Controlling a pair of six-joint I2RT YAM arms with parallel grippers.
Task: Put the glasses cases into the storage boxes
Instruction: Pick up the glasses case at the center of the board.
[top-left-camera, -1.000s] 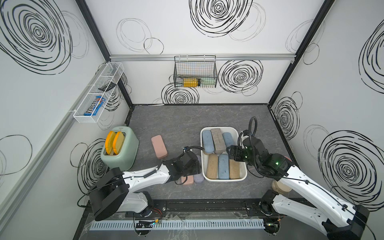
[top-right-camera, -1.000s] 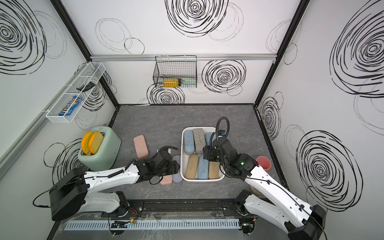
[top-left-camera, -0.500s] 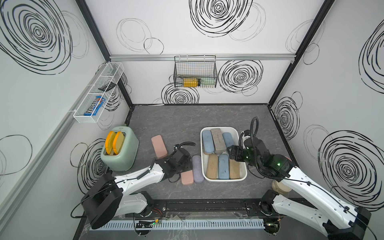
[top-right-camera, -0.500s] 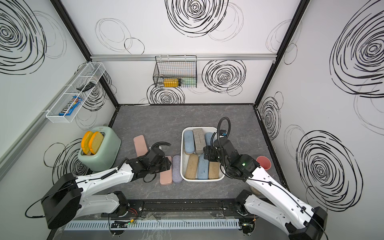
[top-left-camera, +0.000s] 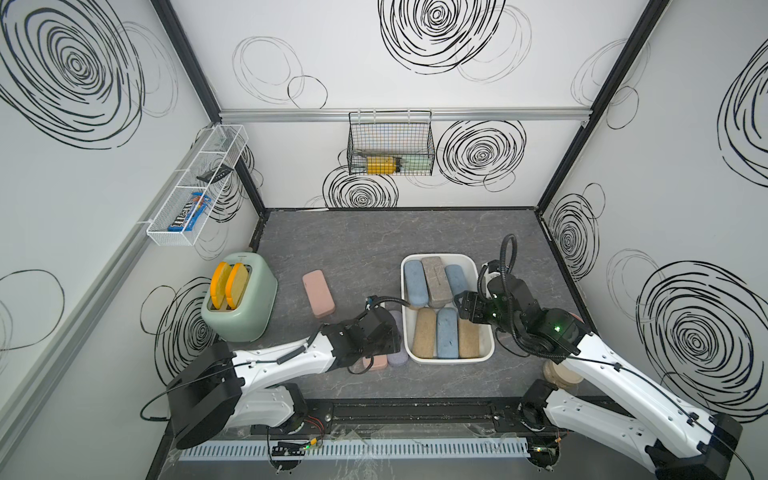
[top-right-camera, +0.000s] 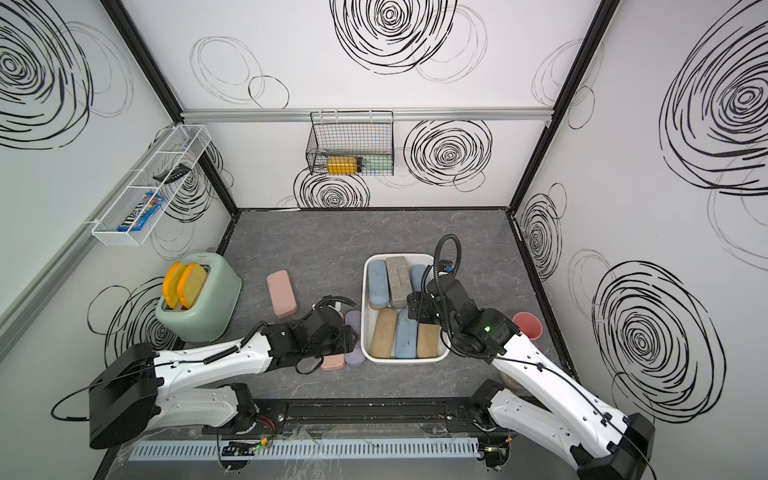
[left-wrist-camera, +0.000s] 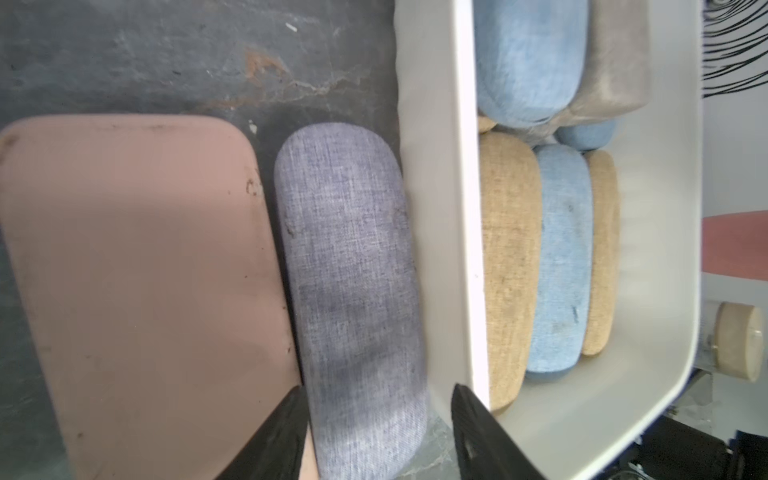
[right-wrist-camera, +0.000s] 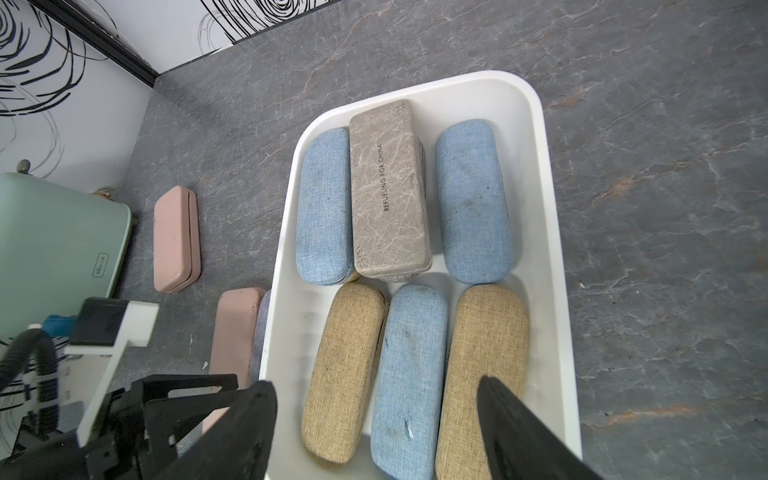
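One tub (right-wrist-camera: 546, 216) shows three blue cases (right-wrist-camera: 324, 208), two tan cases (right-wrist-camera: 345, 374) and one grey case (right-wrist-camera: 388, 191) (six in all); outside lie two pink cases (top-left-camera: 318, 293) and one lilac case (left-wrist-camera: 353, 291).

In both top views my left arm (top-left-camera: 282, 357) hid part of the lilac case (top-left-camera: 397, 358) and most of the pink case (top-left-camera: 376, 363) beside it. The left wrist view cut that pink case off at its edge and showed only the tips of my left gripper (left-wrist-camera: 378, 390). What lay in the black wire basket (top-left-camera: 390, 143) was too small to tell.
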